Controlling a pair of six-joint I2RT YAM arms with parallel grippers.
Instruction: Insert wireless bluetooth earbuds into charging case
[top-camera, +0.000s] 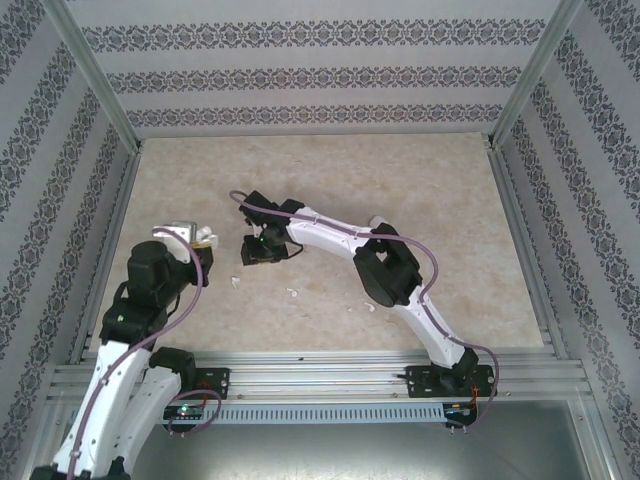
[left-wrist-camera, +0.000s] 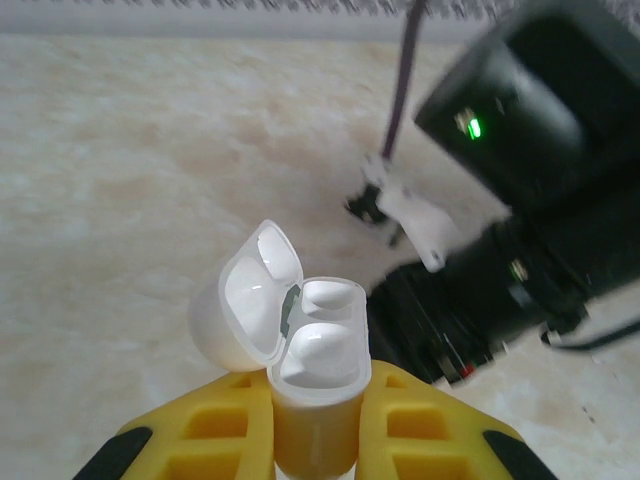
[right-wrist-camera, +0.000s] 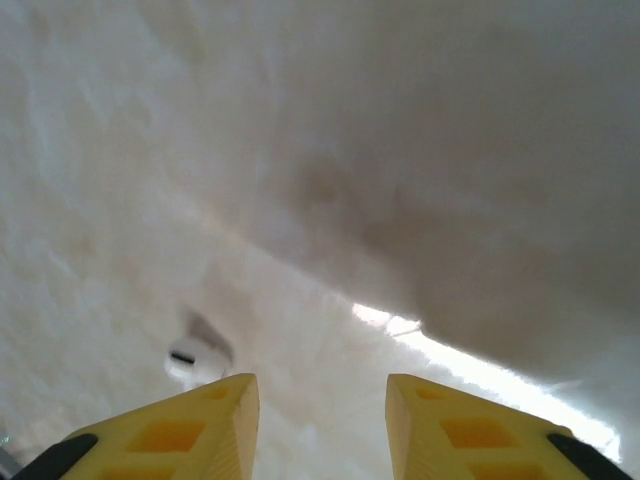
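In the top view the left gripper (top-camera: 200, 243) sits at centre left of the frame, clamped on a white charging case (top-camera: 206, 238). The left wrist camera shows this closely: the two yellow fingers (left-wrist-camera: 420, 420) press on either side of the charging case (left-wrist-camera: 320, 355) at lower centre, holding it upright with its hinged lid (left-wrist-camera: 245, 300) swung open to the left. The two wells inside look glossy white (whether anything sits in them I cannot tell). The black body of the right arm (left-wrist-camera: 520, 200) fills the right side of that view.

The right gripper (top-camera: 262, 252) hangs near the middle of the top view, just right of the case and low over the beige table (top-camera: 400, 190). From its wrist camera the yellow fingertips (right-wrist-camera: 215, 410) stand apart at the bottom edge, with only bare table between them. One earbud (right-wrist-camera: 190, 360) lies on the surface just above and outside the left-hand fingertip, not between the jaws.

In the top view, an earbud (top-camera: 236, 282) lies below the right gripper, and a second earbud (top-camera: 293, 292) sits a little further right. A third white speck (top-camera: 365, 308) lies beside the right arm's elbow.
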